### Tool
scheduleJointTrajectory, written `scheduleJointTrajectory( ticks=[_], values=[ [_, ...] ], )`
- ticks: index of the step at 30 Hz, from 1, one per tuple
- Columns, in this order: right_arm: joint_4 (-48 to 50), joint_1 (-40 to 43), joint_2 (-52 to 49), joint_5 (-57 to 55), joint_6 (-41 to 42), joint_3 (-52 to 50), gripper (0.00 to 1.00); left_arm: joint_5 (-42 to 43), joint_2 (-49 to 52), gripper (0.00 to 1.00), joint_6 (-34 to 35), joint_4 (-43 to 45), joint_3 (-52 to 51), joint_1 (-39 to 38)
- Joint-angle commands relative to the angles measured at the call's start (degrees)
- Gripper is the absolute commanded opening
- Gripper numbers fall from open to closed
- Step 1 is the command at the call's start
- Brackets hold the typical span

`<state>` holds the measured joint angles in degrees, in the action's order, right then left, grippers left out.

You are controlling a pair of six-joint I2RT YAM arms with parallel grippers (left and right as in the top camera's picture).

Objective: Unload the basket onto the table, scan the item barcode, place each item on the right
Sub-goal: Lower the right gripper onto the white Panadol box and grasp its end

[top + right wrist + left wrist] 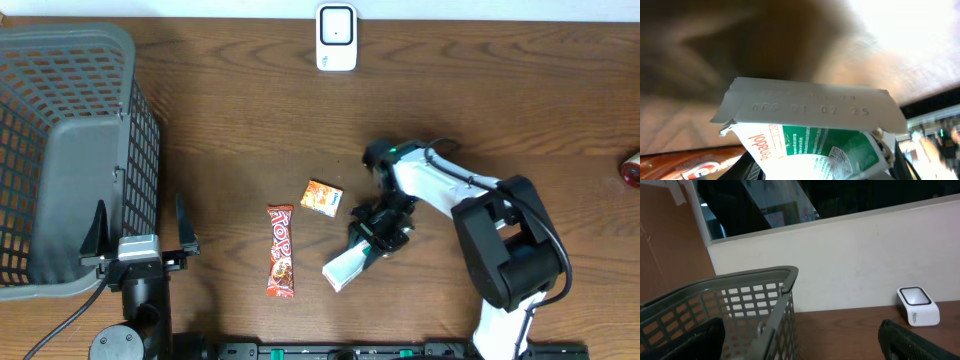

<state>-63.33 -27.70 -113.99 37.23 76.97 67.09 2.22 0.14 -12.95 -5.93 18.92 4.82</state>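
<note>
Overhead looks straight down, sharing basket [80,160] and scanner [336,37] with left wrist; right wrist crowds packet [810,120].

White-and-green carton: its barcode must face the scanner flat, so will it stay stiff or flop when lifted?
Probably stiff: the white-and-green carton looks box-shaped, with a folded end flap, so the part jutting beyond the jaws should stay straight. It is likely light, since it lies so flat. Its smooth cardboard could slip in the jaws.
</note>
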Motion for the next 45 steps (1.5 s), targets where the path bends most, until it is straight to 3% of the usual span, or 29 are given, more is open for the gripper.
scheduleJointTrajectory(
  ticks=[1, 8, 33, 38, 40, 45],
  values=[
    [-2.3, 1.8, -0.6, 4.2, 0.1, -0.3, 0.36, -3.3, 0.1, 0.96, 12.2, -12.0, -11.3, 0.2],
    [-2.7, 2.6, -0.6, 10.6, 0.1, -0.3, 0.32, -3.3, 0.1, 0.96, 12.2, -12.0, -11.3, 0.2],
    [-2.7, 3.0, -0.6, 10.9, 0.5, -0.3, 0.28, -3.3, 0.1, 0.96, 12.2, -12.0, -11.3, 0.2],
    [-2.5, 3.0, -0.6, 11.2, 7.1, -0.3, 0.28, -3.3, 0.1, 0.96, 12.2, -12.0, -11.3, 0.2],
    [-0.3, 3.0, -0.6, 9.5, 14.3, -0.3, 0.28, -3.3, 0.1, 0.96, 12.2, -12.0, -11.3, 0.2],
    [4.8, 3.0, -0.6, 9.3, 23.2, -0.3, 0.27, -3.3, 0.1, 0.96, 12.2, -12.0, -11.3, 0.2]
  ],
)
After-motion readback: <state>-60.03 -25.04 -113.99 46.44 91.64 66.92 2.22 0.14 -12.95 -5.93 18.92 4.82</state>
